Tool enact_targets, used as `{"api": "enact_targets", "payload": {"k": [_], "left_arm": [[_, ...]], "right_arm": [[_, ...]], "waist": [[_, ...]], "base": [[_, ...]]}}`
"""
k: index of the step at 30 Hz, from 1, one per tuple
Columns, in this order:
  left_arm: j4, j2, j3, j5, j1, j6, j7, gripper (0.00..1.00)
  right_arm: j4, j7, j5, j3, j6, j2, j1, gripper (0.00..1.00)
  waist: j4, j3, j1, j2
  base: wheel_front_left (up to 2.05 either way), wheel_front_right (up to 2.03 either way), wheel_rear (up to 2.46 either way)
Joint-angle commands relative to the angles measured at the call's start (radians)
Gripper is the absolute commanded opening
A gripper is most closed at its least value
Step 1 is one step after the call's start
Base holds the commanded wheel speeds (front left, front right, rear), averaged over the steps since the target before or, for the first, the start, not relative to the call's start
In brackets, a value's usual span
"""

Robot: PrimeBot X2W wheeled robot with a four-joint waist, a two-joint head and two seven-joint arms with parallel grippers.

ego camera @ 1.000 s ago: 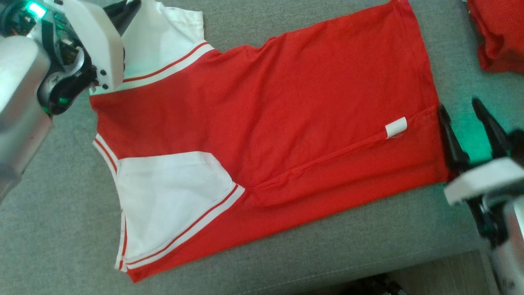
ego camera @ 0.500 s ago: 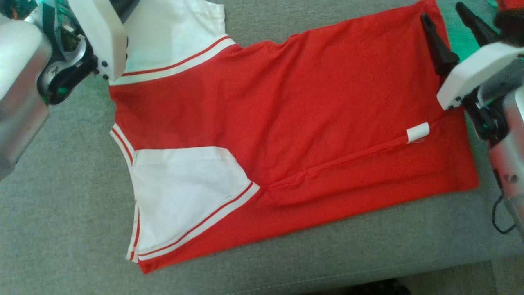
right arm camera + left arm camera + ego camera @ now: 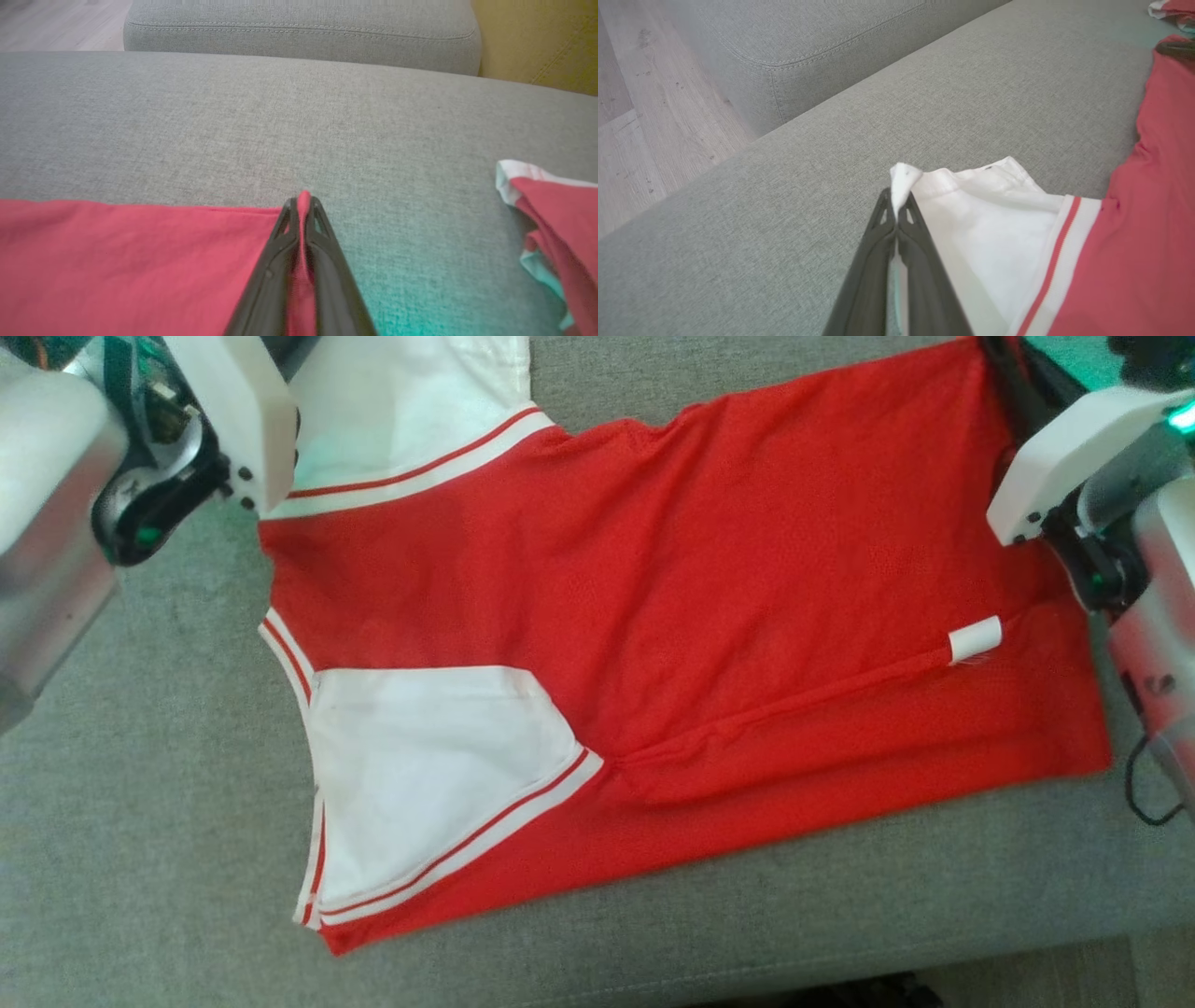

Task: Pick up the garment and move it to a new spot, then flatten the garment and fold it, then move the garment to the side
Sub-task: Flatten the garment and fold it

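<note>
The garment (image 3: 709,597), a red shirt with white sleeves and red-striped trim, lies spread flat on a grey cushion (image 3: 140,803). At the far left, my left gripper (image 3: 895,205) is shut on the corner of the far white sleeve (image 3: 994,210). At the far right, my right gripper (image 3: 303,205) is shut on the far corner of the red hem (image 3: 140,261), with a pinch of red cloth showing between its fingers. The near white sleeve (image 3: 420,775) and a small white label (image 3: 976,639) lie free on the red cloth.
A second red and white cloth (image 3: 560,224) lies crumpled to the right of my right gripper. A grey back cushion (image 3: 299,28) runs behind the seat, with something yellow (image 3: 537,42) beside it. Wooden floor (image 3: 644,93) lies past the seat's left end.
The head camera has shifted. My right gripper has moved from the near end of the hem to its far corner and has shut on the red cloth. The left gripper keeps its hold.
</note>
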Motion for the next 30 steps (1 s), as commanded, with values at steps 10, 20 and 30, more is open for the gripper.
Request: {"api": "enact_targets", "payload": {"k": [10, 20, 30], "left_arm": [[0.002, 0.034, 0.008, 0.026, -0.116, 0.002, -0.135, 0.00], [-0.042, 0.062, -0.002, 0.051, -0.189, 0.002, -0.316, 0.00], [-0.224, 0.160, -0.017, 0.093, 0.023, 0.002, -0.270, 0.00]], "right_arm": [[0.063, -0.128, 0.042, 0.040, -0.001, -0.016, -0.083, 0.00], [0.089, -0.249, 0.117, -0.004, -0.001, -0.073, -0.088, 0.00], [0.019, -0.271, 0.152, -0.018, -0.001, -0.154, 0.106, 0.00]], "waist": [[0.005, -0.003, -0.0001, 0.0000], [0.032, -0.052, -0.0001, 0.0000], [0.081, -0.109, -0.0001, 0.0000]], "base": [[0.00, 0.00, 0.00], [0.00, 0.00, 0.00], [0.00, 0.00, 0.00]]}}
